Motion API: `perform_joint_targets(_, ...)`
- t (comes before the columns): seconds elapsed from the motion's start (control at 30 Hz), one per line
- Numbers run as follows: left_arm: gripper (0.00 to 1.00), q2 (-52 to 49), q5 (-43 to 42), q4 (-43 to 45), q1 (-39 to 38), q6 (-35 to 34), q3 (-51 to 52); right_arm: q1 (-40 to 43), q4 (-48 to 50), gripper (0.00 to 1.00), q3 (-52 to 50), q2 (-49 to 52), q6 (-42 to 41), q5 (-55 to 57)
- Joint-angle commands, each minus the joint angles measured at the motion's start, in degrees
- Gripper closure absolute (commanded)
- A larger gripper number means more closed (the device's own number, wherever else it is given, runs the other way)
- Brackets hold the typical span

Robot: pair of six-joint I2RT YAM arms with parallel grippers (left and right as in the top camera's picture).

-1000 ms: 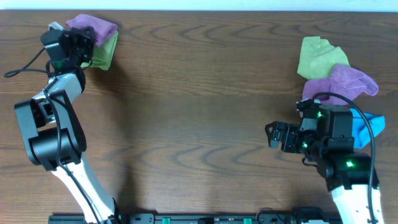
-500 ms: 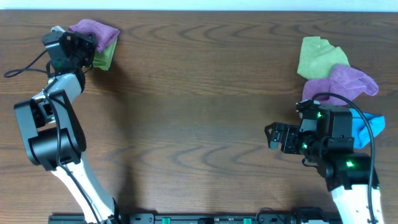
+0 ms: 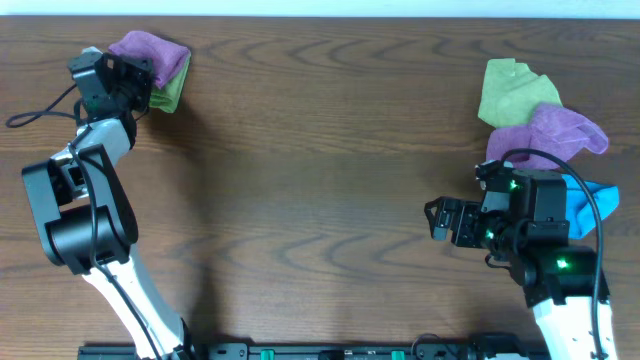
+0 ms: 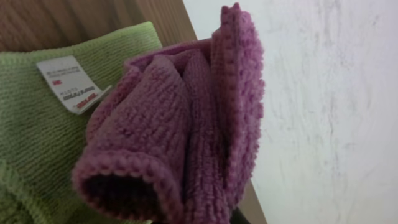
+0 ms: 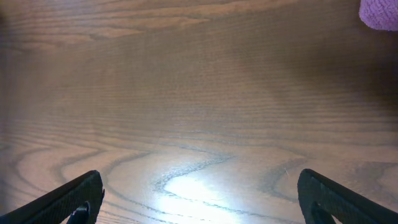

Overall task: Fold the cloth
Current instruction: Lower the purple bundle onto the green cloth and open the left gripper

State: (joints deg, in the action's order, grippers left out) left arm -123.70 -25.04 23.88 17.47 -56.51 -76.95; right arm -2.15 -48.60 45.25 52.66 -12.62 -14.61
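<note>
Both jaws of the left gripper [image 3: 140, 80] are together. The fingers themselves are out of sight in the wrist view, but a bunched ridge of the cloth [image 4: 186, 124] rises straight toward the lens, so it looks pinched between them. A white tag [image 4: 71, 84] lies just beside that ridge, on a green cloth [image 3: 168, 92] underneath; whose tag it is I cannot tell.

From overhead, the cloth sits at the far-left corner of the table [image 3: 320, 150], close to the back edge. Over the last second it has slid a little further across the green one, covering more of it, while the gripper has barely shifted.

That small drag suggests the cloth is being worked on top of the green one rather than out in the open. It is rumpled and doubled over, not lying in a flat fold, so the task looks unfinished. Spreading it would likely need the bare middle of the table.

Well apart, the right gripper [image 3: 440, 218] hovers with its jaws wide over bare wood, unchanged, holding nothing. Behind it lies a pile of green, violet and blue cloths [image 3: 560, 132].
</note>
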Motion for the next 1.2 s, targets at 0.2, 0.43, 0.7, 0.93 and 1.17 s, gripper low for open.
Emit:
perform_joint_targets(0.2, 0.05, -0.9, -2.7, -0.2, 1.6, 1.2, 0.0, 0.3, 0.0, 0.01, 0.2, 0.0, -0.7, -0.9)
perform_joint_targets(0.43, 0.05, -0.9, -10.1, -0.3, 4.2, 0.6, 0.0, 0.3, 0.9, 0.01, 0.2, 0.0, -0.7, -0.9)
perform_joint_targets(0.7, 0.04, -0.7, -16.3, -9.8, 5.0, 1.1, 0.0, 0.3, 3.2, 0.01, 0.2, 0.0, -0.7, -1.5)
perform_joint_targets(0.93, 0.05, 3.5, -14.9, -17.4, 5.1, 7.3, 0.0, 0.3, 4.1, 0.01, 0.2, 0.0, -0.6, -2.4)
perform_joint_targets(1.17, 0.04, 11.1, -10.3, -26.8, 5.8, 16.7, 0.0, 0.3, 4.3, 0.01, 0.2, 0.0, -0.6, -2.4)
